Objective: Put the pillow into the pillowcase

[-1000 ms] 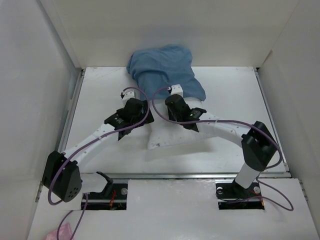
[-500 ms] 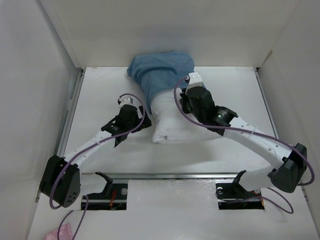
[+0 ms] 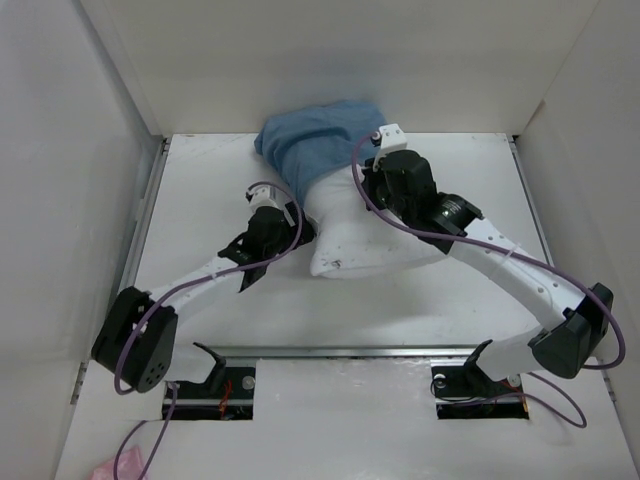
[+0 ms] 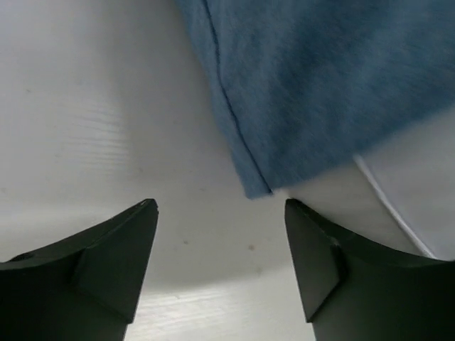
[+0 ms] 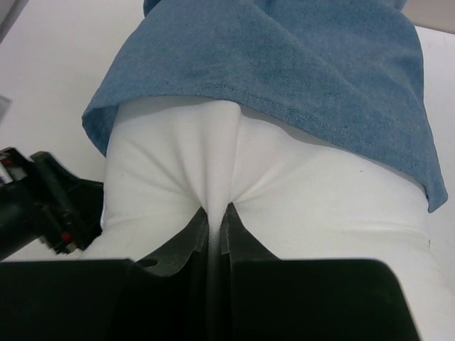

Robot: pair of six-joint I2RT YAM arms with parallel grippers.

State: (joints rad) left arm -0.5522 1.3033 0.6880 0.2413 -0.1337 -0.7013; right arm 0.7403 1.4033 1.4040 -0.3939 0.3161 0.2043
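The white pillow (image 3: 365,250) lies mid-table, its far end inside the blue pillowcase (image 3: 315,140) at the back wall. In the right wrist view my right gripper (image 5: 217,211) is shut on a pinched fold of the pillow (image 5: 313,206), just below the pillowcase (image 5: 298,64) hem. The right gripper (image 3: 372,188) sits over the pillow's far part. My left gripper (image 3: 283,207) is open and empty at the pillow's left side. In the left wrist view the left gripper (image 4: 220,206) is open just short of the pillowcase's (image 4: 327,85) corner, with the pillow (image 4: 398,192) beneath.
White walls (image 3: 90,150) close in the table on the left, back and right. A metal rail (image 3: 400,350) runs along the near edge. Purple cables (image 3: 500,262) loop off both arms.
The right gripper rose over the pillow's far part by the pillowcase hem. The left gripper moved slightly toward the hem. More of the pillow now shows outside the pillowcase.
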